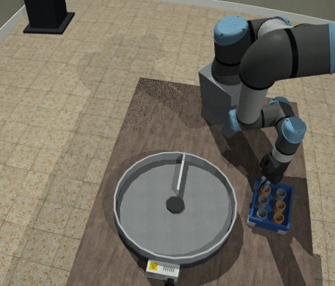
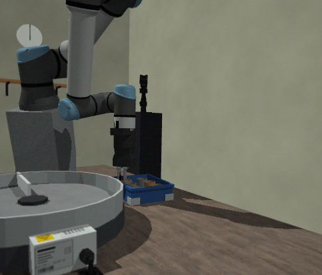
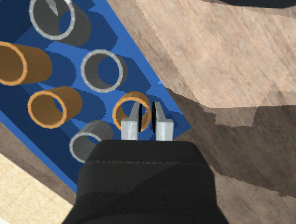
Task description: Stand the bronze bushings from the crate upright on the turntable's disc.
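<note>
A blue crate [image 1: 271, 208] stands on the table to the right of the turntable and holds three bronze bushings and three steel ones, all upright. My gripper [image 1: 264, 182] hangs over the crate's far-left corner, just above a bronze bushing. In the wrist view the fingers stand narrowly open, astride the right wall of that bronze bushing, with one finger over its bore and one outside. I cannot tell whether they touch it. Two other bronze bushings [image 3: 52, 106] [image 3: 20, 64] and three steel bushings [image 3: 102, 70] stand beside it. The turntable's disc [image 1: 175, 222] with its dark hub [image 1: 175, 205] carries no bushings.
The turntable has a raised grey rim [image 1: 234, 205] close to the crate, and a white bar [image 1: 180, 173] from hub to rim. A control box [image 1: 162, 268] sits at its front. The arm's grey pedestal [image 1: 218, 101] stands behind, and a black stand [image 2: 148, 143] beyond the crate.
</note>
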Tool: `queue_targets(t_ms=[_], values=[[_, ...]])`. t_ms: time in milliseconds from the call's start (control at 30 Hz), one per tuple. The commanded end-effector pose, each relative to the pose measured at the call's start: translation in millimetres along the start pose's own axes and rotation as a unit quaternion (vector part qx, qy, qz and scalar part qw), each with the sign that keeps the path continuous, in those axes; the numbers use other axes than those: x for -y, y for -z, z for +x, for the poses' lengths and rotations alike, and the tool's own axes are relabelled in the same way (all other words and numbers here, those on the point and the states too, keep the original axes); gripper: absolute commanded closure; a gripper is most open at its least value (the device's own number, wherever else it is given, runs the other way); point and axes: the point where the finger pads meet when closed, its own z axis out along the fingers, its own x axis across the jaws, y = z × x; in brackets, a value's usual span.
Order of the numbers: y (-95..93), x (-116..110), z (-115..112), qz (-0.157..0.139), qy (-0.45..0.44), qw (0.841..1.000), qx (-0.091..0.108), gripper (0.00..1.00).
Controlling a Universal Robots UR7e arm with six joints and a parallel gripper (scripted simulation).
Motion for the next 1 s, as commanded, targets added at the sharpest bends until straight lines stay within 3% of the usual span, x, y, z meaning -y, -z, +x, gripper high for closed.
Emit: queue_targets(t_ms=[0,400,433,967], values=[[0.4,0.2,-0.4,0.0,0.0,1.0,0.001,0.64],[0.4,0.2,-0.4,0.0,0.0,1.0,0.001,0.64],[0.4,0.2,-0.4,0.0,0.0,1.0,0.001,1.0],[0.4,0.2,-0.4,0.0,0.0,1.0,0.001,1.0]])
